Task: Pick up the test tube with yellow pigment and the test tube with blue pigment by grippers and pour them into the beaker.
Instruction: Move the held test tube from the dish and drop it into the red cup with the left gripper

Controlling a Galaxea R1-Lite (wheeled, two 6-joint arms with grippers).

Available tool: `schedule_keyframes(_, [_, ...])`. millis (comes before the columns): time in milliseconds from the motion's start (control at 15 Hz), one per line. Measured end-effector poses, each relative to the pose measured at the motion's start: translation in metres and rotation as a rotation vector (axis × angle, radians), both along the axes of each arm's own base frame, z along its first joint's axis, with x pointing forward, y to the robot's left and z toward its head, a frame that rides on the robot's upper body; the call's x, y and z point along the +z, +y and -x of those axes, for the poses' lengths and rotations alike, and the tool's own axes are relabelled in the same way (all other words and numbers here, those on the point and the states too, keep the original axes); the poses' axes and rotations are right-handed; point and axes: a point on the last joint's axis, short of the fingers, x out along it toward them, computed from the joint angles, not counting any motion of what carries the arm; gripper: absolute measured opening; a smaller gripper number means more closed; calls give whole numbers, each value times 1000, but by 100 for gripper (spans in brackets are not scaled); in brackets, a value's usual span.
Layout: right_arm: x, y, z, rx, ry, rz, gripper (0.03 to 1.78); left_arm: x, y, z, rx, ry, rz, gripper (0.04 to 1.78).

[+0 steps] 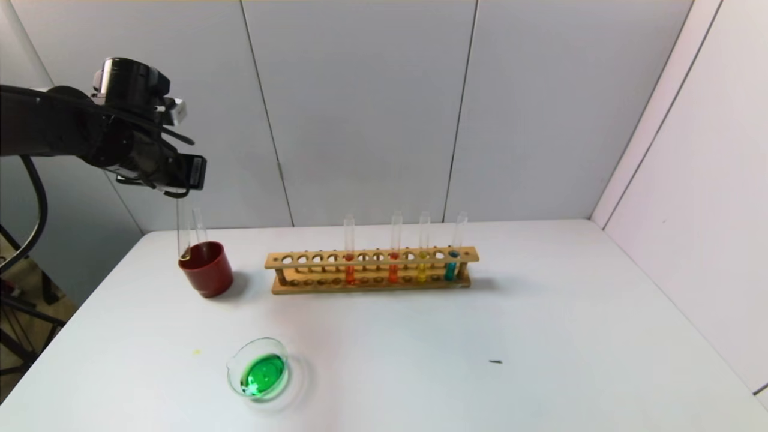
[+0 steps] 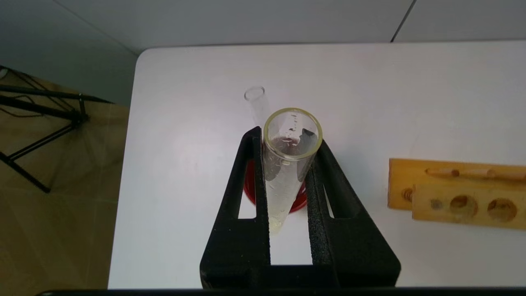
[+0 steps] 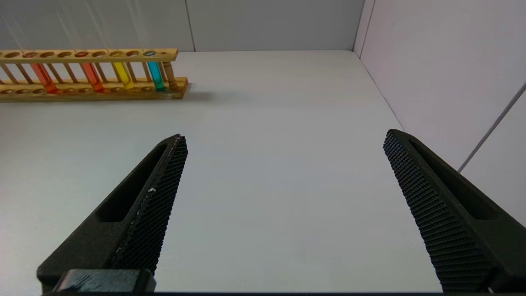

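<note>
The left gripper, a black two-jaw robot hand, hangs high at the table's 10 o'clock corner with its jaws clamped on a long clear glass test tube holding a trace of yellow liquid. That tube stands nearly upright with its round bottom still above the rim of the dark red opaque cup. In the left wrist view the held tube shows droplets on its inner wall and a pale yellow residue at the bottom. A second, emptied clear glass tube leans in that cup, just beside the held one; whether they touch I cannot tell.

The small wide clear glass beaker with a pouring lip sits toward 7 o'clock on the white table and holds bright green liquid. At 12 o'clock stands a long wooden test tube rack carrying four tubes: two with orange liquid, one with yellow liquid and one with teal-blue liquid at the rack's 3 o'clock end.

The right gripper is parked over bare table toward 4 o'clock, fingers spread wide, holding nothing
</note>
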Motion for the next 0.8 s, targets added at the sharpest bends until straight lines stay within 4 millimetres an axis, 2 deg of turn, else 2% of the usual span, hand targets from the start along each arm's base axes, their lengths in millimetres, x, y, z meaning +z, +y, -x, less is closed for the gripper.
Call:
schedule_keyframes(200, [0,0,0,0,0,0,174,-8,1,-11,16,-74,30,31])
schedule_keyframes(800, [0,0,0,0,0,0,174,-50,0,-22,22,-141,44,31])
